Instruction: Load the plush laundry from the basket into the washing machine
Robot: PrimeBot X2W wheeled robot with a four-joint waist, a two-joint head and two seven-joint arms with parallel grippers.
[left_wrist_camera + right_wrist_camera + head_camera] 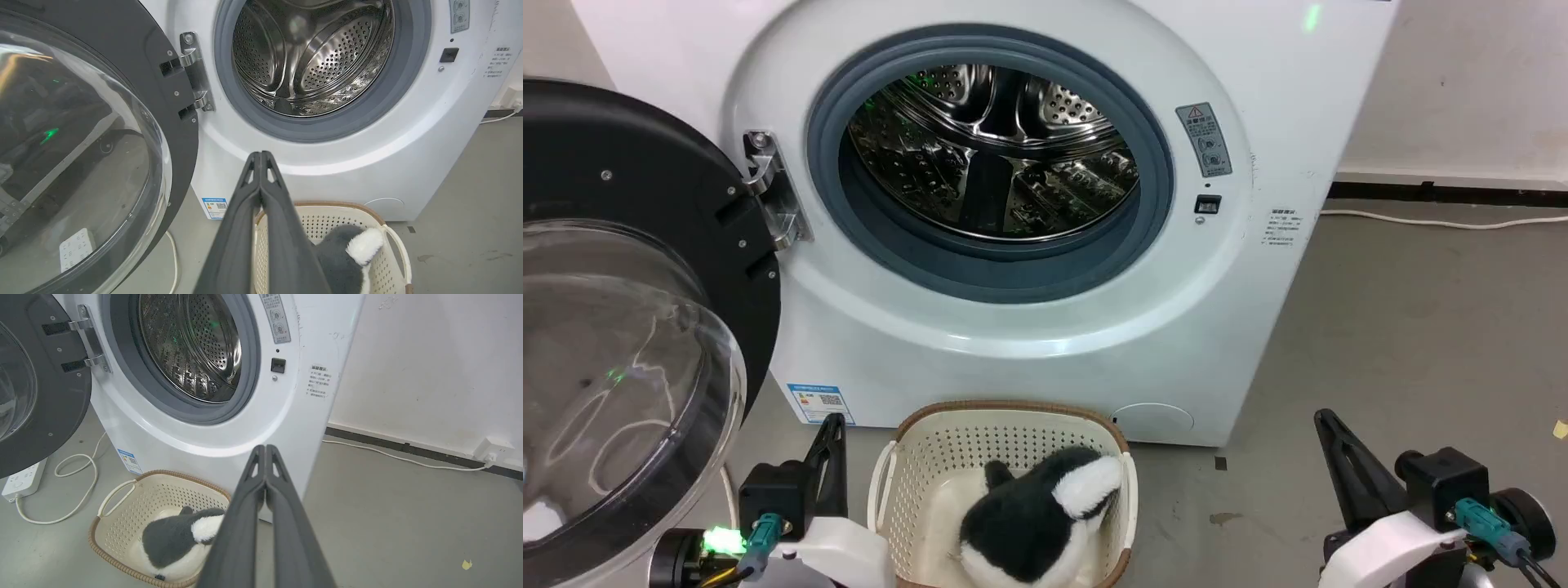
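We're looking straight at the washing machine. Its black-rimmed door is swung wide to our left, and the steel drum is shining behind the grey gasket. Down on the floor, just in front of the machine, sits the cream basket. There's the plush laundry lying inside it, black back up, with a white patch toward the basket's right wall.

Our left hand hangs just left of the basket, its 2 fingers pressed together tip to tip and pointed at the washer's front panel. Our right hand hangs well off to the basket's right, above the floor, its 2 fingers likewise pressed together. Both hands are apart from the plush laundry.

Over on the left, below the open door, a white power strip and a looping white cable lie on the floor.
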